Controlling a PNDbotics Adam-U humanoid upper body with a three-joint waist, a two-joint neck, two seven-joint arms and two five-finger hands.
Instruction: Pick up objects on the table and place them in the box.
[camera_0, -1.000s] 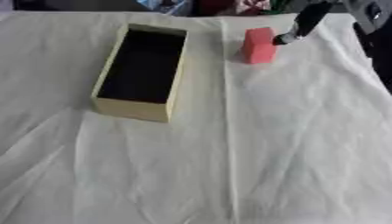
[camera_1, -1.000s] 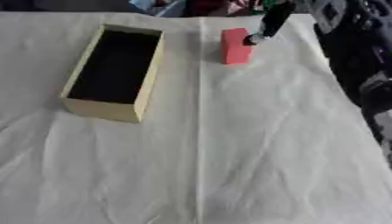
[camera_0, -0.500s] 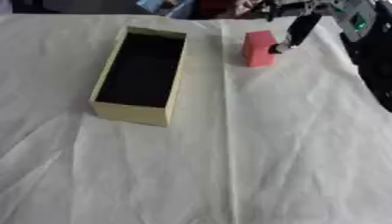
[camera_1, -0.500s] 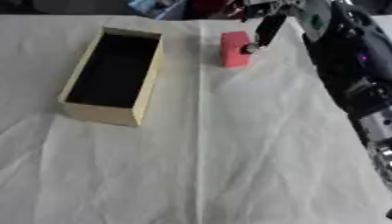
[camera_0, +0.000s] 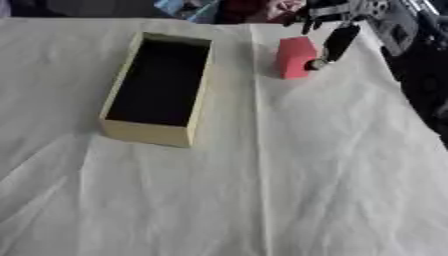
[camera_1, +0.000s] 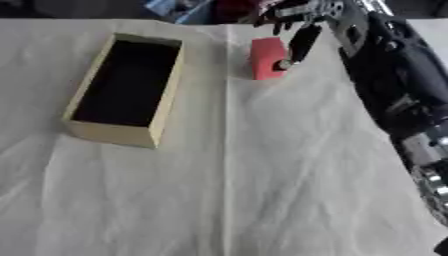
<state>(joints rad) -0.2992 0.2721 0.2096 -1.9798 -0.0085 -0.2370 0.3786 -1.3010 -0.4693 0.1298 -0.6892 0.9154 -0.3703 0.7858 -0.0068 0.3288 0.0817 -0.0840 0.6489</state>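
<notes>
A red block stands upright on the white cloth at the far right. Left of it lies an open cream box with a dark, empty inside. My right hand reaches in from the upper right, its thumb down along the block's right side but not yet touching it. Its fingers spread out straight over the block's far side, so the hand is open around the block. The block still rests on the cloth. My left hand shows in neither view.
My black right arm runs along the right edge of the table. Colourful clutter lies beyond the far edge. A long crease runs down the wrinkled cloth towards me.
My right hand has come down, open, around the red block, with the thumb now near its right side and the fingers over its far side. The arm stretches further into view. The block has not moved.
</notes>
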